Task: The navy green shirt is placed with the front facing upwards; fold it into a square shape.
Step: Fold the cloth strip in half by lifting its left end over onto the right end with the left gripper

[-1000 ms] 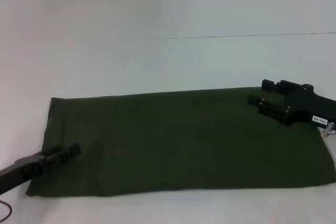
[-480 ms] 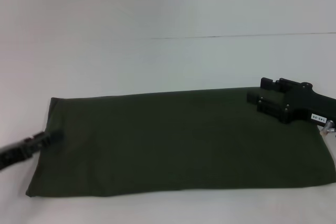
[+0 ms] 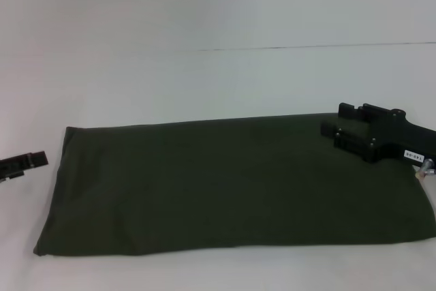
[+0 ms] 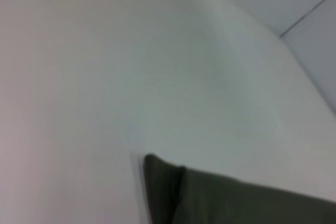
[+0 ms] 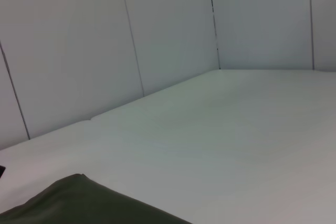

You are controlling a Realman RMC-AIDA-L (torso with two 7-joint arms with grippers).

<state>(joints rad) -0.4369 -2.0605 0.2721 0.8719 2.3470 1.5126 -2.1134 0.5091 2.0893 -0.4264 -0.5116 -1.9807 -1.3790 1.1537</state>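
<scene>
Shirt (image 3: 231, 185) lies as a long strip; right gripper (image 3: 338, 127) over its far right corner, jaws unclear. Grab both layers, fold across squarely.

right hand (image 3: 340, 127): black, blocky, small screws, white label | left hand (image 3: 24, 163): black tip only

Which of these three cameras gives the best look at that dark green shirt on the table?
The head view. It shows the navy green shirt almost whole, folded into a long band on the white table, with only its far right end cut off. The left wrist view catches just one corner, and the right wrist view only a small edge.
</scene>
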